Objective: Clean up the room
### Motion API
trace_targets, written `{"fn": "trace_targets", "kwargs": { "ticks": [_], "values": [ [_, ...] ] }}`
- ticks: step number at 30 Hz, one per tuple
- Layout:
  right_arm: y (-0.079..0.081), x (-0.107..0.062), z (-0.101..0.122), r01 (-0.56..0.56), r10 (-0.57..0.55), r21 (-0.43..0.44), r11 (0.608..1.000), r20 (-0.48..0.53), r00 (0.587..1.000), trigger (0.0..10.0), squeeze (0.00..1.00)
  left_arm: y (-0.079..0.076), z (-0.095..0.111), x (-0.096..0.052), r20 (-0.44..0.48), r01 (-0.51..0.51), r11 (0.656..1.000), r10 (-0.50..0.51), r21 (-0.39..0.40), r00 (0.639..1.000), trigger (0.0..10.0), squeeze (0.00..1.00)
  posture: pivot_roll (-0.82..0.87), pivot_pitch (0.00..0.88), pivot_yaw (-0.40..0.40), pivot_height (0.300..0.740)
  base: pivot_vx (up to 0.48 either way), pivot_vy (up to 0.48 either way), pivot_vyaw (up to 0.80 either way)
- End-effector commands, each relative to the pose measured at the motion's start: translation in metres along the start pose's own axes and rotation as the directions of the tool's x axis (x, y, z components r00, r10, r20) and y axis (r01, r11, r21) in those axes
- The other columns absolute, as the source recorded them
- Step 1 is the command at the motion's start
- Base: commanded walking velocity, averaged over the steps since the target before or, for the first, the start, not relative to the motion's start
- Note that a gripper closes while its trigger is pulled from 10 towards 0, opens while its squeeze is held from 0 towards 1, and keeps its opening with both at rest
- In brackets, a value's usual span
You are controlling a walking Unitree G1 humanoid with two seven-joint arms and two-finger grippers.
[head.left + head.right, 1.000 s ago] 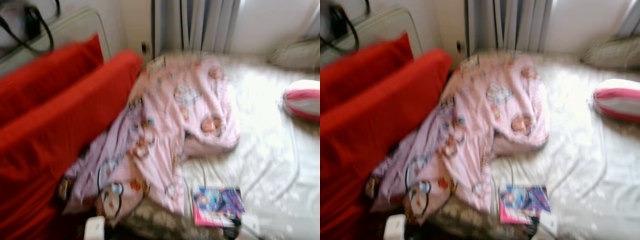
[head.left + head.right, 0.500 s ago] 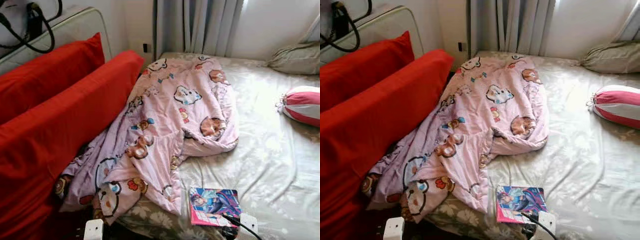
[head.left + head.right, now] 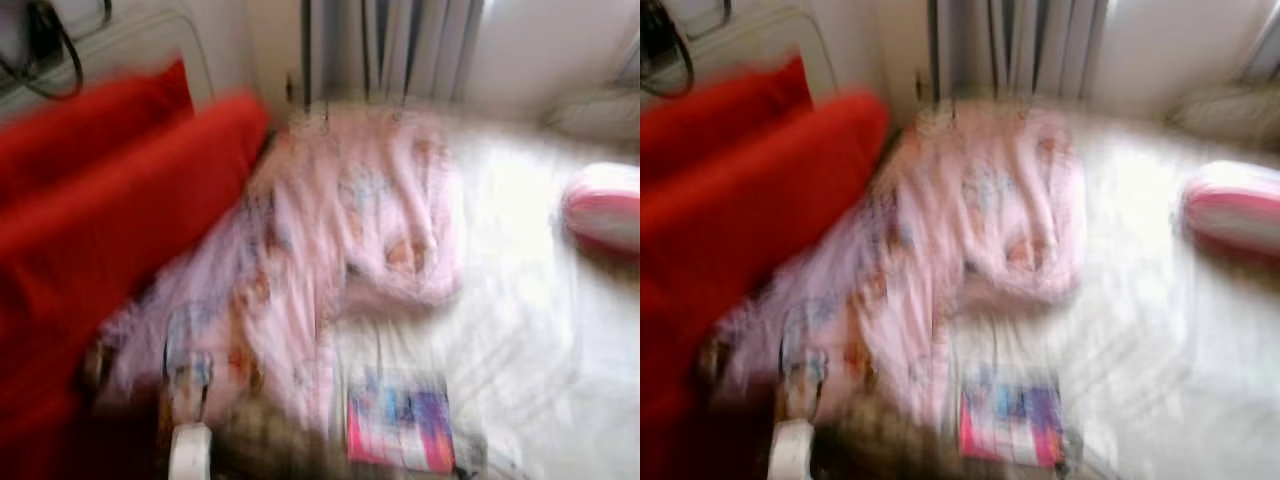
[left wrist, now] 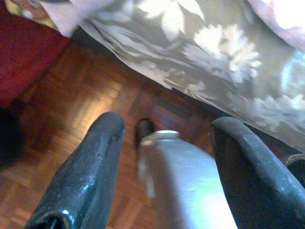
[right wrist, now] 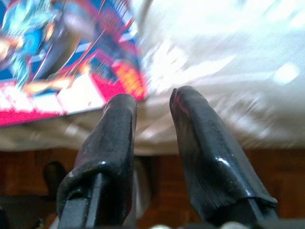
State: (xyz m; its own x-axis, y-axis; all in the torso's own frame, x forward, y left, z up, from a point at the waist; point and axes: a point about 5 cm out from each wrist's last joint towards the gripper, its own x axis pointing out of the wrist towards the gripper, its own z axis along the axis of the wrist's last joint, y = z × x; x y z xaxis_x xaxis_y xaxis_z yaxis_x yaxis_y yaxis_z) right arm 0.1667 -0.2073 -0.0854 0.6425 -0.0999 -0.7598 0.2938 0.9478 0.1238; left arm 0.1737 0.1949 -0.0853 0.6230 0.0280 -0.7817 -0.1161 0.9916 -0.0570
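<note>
Both head views are heavily motion-blurred. Bed with a pale floral-print sheet (image 3: 520, 300) occupies the centre and right of the scene. 2 large red cushions (image 3: 110, 200) lean along its left side. A crumpled pink quilt with cartoon animal prints (image 3: 330, 250) runs from the near left corner of the bed up toward the grey curtains (image 3: 400, 45) at the far wall. A pink-and-white striped round pillow (image 3: 605, 205) sits at the right edge of the bed, well apart from the quilt.

A colourful magazine with a pink border (image 3: 400, 430) lies flat on the sheet at the near edge, just beside the quilt's lower end.

Right gripper (image 5: 152, 102): fingers narrowly parted, holding nothing, tips just beside the magazine's corner at the bed edge, the sheet hanging beyond them. Contact cannot be determined.

Left gripper (image 4: 167, 129): fingers wide apart, empty, hanging over the brown parquet wood floor (image 4: 71, 119) below the overhanging sheet, near the bed's left corner.
</note>
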Motion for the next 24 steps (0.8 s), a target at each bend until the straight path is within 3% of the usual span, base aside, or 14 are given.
{"fn": "trace_targets", "kwargs": {
  "ticks": [1,24],
  "values": [
    [0.0067,0.0001,-0.0037,-0.015,0.016,0.012,1.000,-0.010,1.000,10.0,0.00,0.0099,-0.0064,-0.0029,-0.021,-0.024,1.000,0.024,0.004,0.999,10.0,0.00,0.02,0.085,-0.004,0.740,0.000,0.000,0.00],
    [0.0132,0.0021,0.0034,-0.047,0.046,0.008,0.999,0.023,0.999,10.0,0.00,0.0094,-0.0034,-0.0031,0.019,-0.020,1.000,0.020,-0.007,1.000,10.0,0.00,0.02,0.078,-0.005,0.740,0.000,-0.035,0.00]
  ]
}}
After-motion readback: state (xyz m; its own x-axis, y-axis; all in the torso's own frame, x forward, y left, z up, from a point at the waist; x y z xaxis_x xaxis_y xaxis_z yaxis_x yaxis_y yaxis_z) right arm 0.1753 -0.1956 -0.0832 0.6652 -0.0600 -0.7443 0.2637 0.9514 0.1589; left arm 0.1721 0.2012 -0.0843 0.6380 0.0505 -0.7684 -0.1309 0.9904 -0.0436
